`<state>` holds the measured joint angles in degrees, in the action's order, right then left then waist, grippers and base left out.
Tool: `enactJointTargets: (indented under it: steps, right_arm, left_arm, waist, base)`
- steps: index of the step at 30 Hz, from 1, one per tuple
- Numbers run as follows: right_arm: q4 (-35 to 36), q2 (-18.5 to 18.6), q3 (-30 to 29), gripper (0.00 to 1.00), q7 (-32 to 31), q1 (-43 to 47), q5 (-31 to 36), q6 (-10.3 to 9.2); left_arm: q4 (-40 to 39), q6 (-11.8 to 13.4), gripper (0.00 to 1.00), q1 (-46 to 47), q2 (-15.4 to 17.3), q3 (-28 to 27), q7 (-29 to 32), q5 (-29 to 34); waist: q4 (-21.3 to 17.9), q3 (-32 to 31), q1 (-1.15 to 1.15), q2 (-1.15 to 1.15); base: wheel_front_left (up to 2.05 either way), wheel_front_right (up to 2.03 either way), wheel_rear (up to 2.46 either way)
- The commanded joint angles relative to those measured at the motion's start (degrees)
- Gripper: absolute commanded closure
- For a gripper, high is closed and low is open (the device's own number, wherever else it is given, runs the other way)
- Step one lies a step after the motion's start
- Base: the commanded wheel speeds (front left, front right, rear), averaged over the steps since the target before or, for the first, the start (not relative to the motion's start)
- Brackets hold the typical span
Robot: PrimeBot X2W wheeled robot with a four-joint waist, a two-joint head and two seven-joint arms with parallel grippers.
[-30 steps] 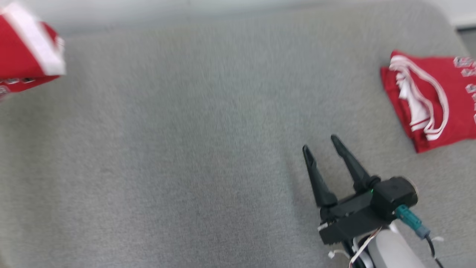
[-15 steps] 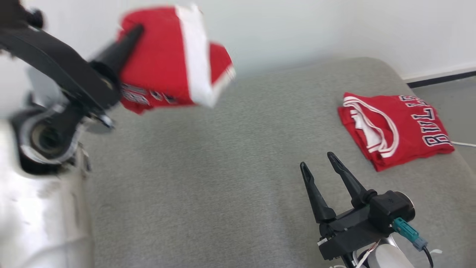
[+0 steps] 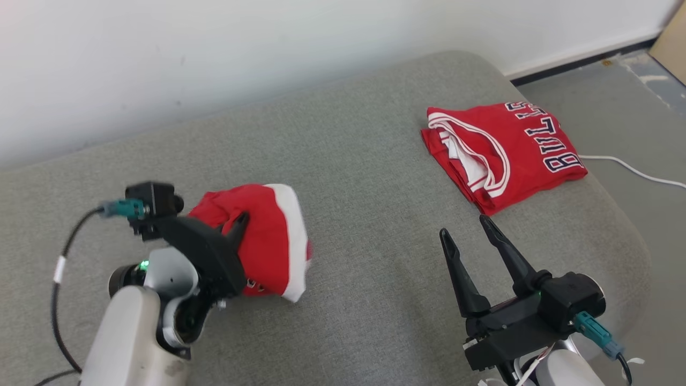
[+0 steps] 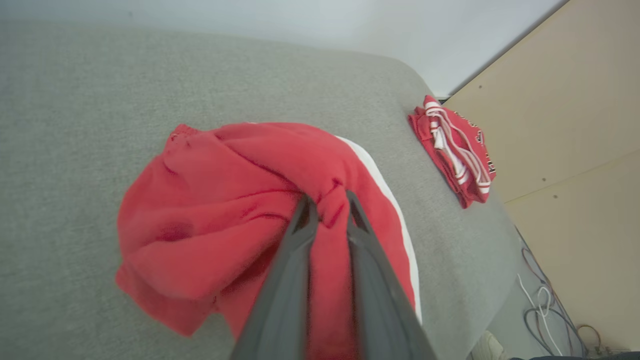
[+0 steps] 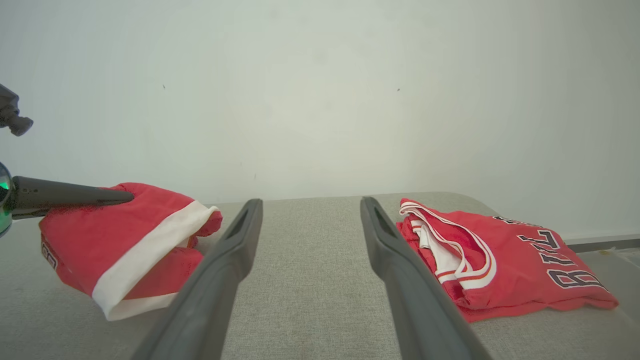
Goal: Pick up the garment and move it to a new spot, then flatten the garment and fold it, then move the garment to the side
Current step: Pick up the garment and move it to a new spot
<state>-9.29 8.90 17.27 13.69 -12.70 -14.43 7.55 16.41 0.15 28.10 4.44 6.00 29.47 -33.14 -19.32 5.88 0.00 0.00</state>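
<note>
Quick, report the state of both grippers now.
Left gripper: shut on the red garment.
Right gripper: open, holding nothing.

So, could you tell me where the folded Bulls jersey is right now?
In the head view the folded Bulls jersey lies at the far right edge of the grey cushion, beyond the open right pincer.

a folded bulls jersey is lying on the grey cushion; a white cable is trailing across the floor.
</note>
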Motion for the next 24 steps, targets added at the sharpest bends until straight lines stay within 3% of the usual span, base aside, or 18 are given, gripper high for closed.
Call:
enactJointTargets:
  steps: [1, 2, 3, 4, 8, 17, 24]
  right_arm:
    - [0.0, 0.3, -0.3, 0.00, 0.1, 0.0, 0.3, -0.14]
    - [-0.1, 0.4, -0.7, 0.00, 0.1, 0.0, 0.4, -0.14]
    - [-0.2, 0.4, -0.9, 0.00, 0.0, 0.1, 0.5, -0.14]
    - [-0.2, 0.4, -0.9, 0.00, 0.0, 0.1, 0.5, -0.14]
    - [-0.8, 0.9, -2.8, 0.00, -0.4, 1.0, 0.9, -0.14]
    - [-1.8, 2.4, -7.6, 0.00, -0.9, 2.5, 1.6, -0.14]
    - [-2.8, 3.4, -11.2, 0.00, -0.6, 4.8, 1.5, -0.14]
  left_arm:
    - [2.0, -0.1, 0.85, -0.6, 0.5, 0.6, -3.3, 2.2]
    - [3.3, -0.2, 0.53, -0.8, 0.5, 1.2, -5.5, 3.6]
    - [4.6, -0.2, 0.00, -0.9, 0.6, 1.6, -7.7, 4.8]
    - [4.6, -0.2, 0.00, -0.9, 0.6, 1.6, -7.7, 4.8]
    - [7.7, -0.2, 0.00, -1.2, -0.1, 3.0, -17.3, 7.7]
    - [6.2, -3.0, 0.00, -5.7, -0.4, 2.0, -38.3, 7.4]
    - [1.4, -3.7, 0.00, -14.5, 0.8, 0.1, -44.2, 9.0]
  waist:
    - [-1.0, 1.3, 0.00, 0.00]
    - [-0.7, 1.2, 0.00, 0.00]
    - [-0.3, 1.1, 0.00, 0.00]
    - [-0.3, 1.1, 0.00, 0.00]
    - [2.1, 0.3, 0.00, 0.00]
    - [7.6, -4.0, 0.00, 0.00]
    - [11.1, -6.7, 0.00, 0.00]
  base:
    - [0.00, 0.00, 0.00]
    - [0.00, 0.00, 0.00]
    - [0.00, 0.00, 0.00]
    - [0.00, 0.00, 0.00]
    - [0.00, 0.00, 0.00]
    - [0.00, 0.00, 0.00]
    - [0.00, 0.00, 0.00]
